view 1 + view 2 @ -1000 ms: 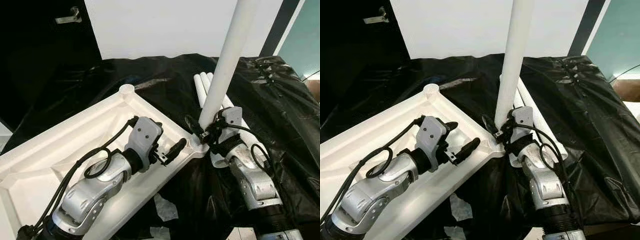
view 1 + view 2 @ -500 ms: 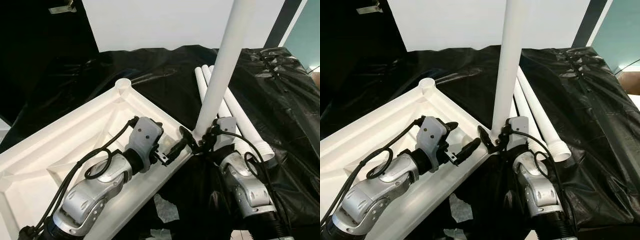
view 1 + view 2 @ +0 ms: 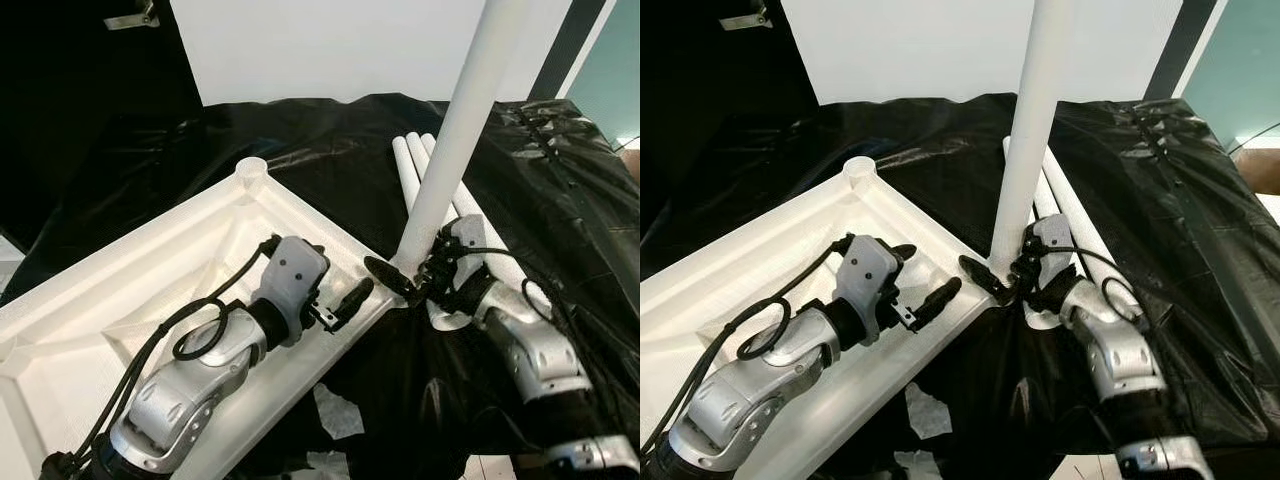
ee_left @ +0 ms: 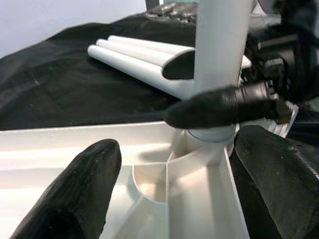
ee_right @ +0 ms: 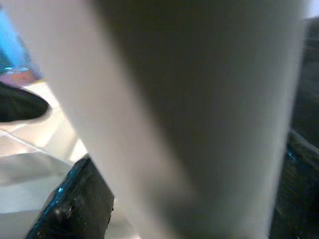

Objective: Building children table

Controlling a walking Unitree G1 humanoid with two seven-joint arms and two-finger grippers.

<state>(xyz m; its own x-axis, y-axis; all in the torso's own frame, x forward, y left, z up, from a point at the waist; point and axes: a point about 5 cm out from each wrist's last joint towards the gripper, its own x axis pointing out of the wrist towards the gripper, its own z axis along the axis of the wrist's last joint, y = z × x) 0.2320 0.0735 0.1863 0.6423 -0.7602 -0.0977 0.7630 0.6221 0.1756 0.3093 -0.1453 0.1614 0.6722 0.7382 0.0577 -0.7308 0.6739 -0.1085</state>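
A white table top (image 3: 150,270) lies upside down on black sheeting. One white leg (image 3: 455,130) stands in its near corner socket, leaning slightly to the right. My right gripper (image 3: 408,277) is shut on the base of that leg, and in the right wrist view the leg (image 5: 199,99) sits close between the fingers (image 5: 75,204). My left gripper (image 3: 923,272) is open over the table top's rim, just left of the socket. In the left wrist view its fingers (image 4: 84,184) straddle the corner. Three spare legs (image 3: 415,165) lie side by side behind the standing one.
Black plastic sheeting (image 3: 560,180) covers the work surface and drapes over its front edge. A white panel (image 3: 330,50) stands at the back. Crumpled white scraps (image 3: 335,410) lie low in front, between my arms.
My right forearm has swung out to the right while still holding the leg's base. The camera has shifted a little. The left arm has stayed in place.
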